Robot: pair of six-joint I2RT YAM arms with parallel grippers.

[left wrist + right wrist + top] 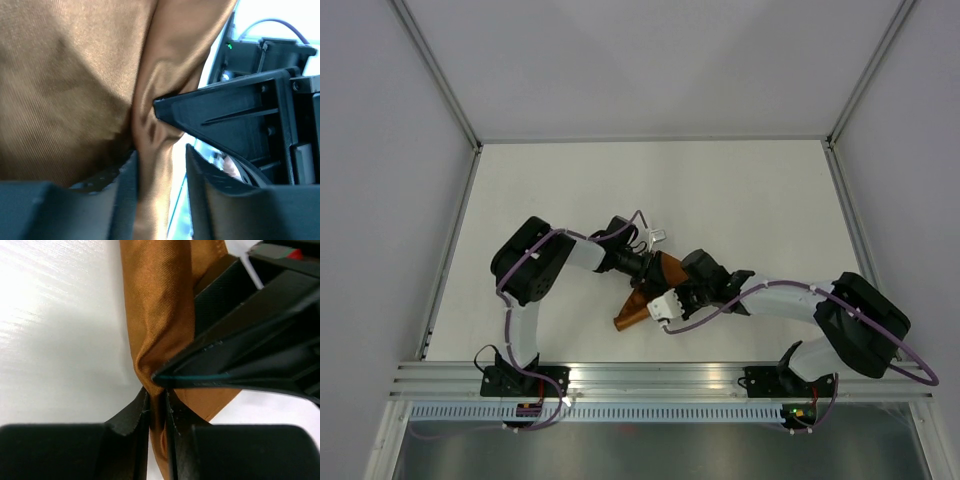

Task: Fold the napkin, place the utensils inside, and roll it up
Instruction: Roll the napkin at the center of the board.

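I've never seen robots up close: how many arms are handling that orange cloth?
2. The left arm comes from the left, the right arm from the right; both meet at the napkin. No more visible.

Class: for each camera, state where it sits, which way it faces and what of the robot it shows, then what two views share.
Top external: above and behind the bases, looking down at the table; both arms show, meeting at the napkin.
Left wrist: on the left arm, looking along the left claw, open around the napkin.
Right wrist: on the right arm, looking along the right claw, shut on the napkin.
Shared: both wrist views show the napkin and the other claw.
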